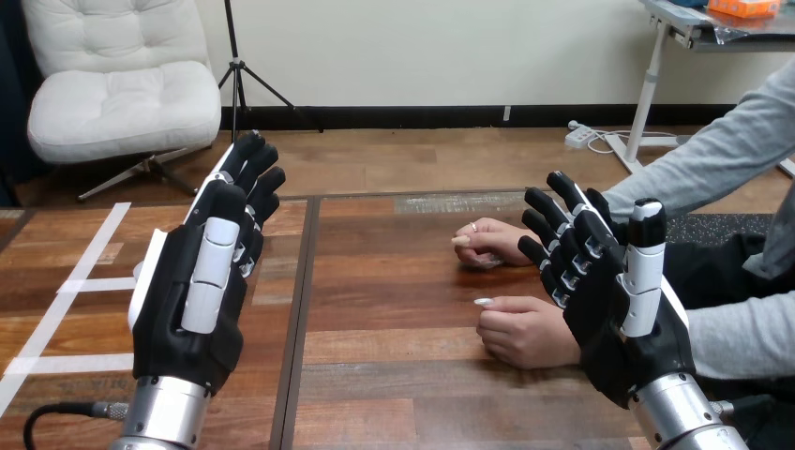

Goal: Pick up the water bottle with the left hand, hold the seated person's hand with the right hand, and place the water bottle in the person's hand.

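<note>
Two robot hands stand up over the counter (394,281), fingers straight, holding nothing: the left hand (187,300) toward its left edge, the right hand (609,314) toward its right edge. The person's near hand (525,330) and the person's far hand (492,242) rest on the counter, just beside the right hand.

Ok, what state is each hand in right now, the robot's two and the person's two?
left hand: raised above the table, fingers straight, open, holding nothing.
right hand: raised, fingers straight, open, holding nothing.
person's farther hand: resting on the table, fingers curled under.
person's nearer hand: resting on the table, loosely closed, partly hidden by the right hand.
</note>
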`<state>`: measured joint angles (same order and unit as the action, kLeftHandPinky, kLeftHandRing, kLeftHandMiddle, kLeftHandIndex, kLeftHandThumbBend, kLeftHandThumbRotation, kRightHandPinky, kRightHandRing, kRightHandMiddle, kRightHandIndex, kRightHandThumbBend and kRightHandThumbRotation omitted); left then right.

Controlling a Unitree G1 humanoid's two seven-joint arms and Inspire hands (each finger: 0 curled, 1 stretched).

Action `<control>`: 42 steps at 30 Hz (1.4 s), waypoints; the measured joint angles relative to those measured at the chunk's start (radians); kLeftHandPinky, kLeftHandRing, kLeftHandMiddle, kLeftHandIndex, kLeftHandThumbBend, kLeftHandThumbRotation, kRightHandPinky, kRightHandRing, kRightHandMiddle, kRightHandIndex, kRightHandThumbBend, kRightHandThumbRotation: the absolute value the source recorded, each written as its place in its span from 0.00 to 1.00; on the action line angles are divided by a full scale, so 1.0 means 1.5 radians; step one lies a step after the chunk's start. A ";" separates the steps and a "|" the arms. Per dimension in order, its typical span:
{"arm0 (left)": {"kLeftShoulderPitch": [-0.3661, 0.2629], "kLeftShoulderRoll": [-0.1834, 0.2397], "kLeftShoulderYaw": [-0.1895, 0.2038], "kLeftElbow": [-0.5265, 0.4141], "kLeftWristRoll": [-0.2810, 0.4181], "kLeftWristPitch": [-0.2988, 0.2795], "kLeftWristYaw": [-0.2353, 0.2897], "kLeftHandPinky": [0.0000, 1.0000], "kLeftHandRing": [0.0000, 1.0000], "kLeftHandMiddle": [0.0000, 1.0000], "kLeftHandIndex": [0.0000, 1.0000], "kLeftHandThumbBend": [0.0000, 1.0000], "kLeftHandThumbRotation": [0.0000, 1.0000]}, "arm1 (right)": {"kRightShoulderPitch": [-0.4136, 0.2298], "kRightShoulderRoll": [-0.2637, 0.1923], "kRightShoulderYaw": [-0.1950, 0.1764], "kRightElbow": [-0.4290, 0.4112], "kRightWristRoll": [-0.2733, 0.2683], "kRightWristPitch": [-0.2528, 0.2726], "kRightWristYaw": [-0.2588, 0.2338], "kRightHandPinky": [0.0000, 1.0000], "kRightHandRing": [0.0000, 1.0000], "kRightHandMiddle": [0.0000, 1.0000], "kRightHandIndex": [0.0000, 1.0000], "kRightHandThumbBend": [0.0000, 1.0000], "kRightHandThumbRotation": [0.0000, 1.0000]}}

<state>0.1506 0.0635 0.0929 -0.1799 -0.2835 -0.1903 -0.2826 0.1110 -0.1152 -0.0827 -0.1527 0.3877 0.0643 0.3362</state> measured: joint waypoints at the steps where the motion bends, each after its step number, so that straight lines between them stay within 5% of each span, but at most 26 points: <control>1: 0.000 0.000 0.000 0.000 0.000 0.000 0.000 0.95 0.93 0.93 0.92 0.76 0.83 | 0.000 0.000 0.000 0.000 0.000 0.000 0.000 1.00 1.00 0.97 1.00 1.00 1.00; 31: 0.000 0.001 0.001 0.000 0.002 -0.001 -0.001 0.93 0.92 0.92 0.92 0.79 0.82 | 0.000 0.000 0.000 0.000 0.000 0.001 0.002 1.00 1.00 0.97 1.00 1.00 1.00; 42: -0.006 0.010 0.031 -0.002 -0.005 -0.040 0.000 0.93 0.92 0.93 0.91 0.83 0.83 | 0.000 0.000 0.000 0.000 0.001 0.001 0.009 1.00 1.00 0.97 1.00 1.00 1.00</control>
<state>0.1422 0.0780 0.1399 -0.1830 -0.2906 -0.2503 -0.2822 0.1110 -0.1154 -0.0825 -0.1530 0.3885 0.0653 0.3491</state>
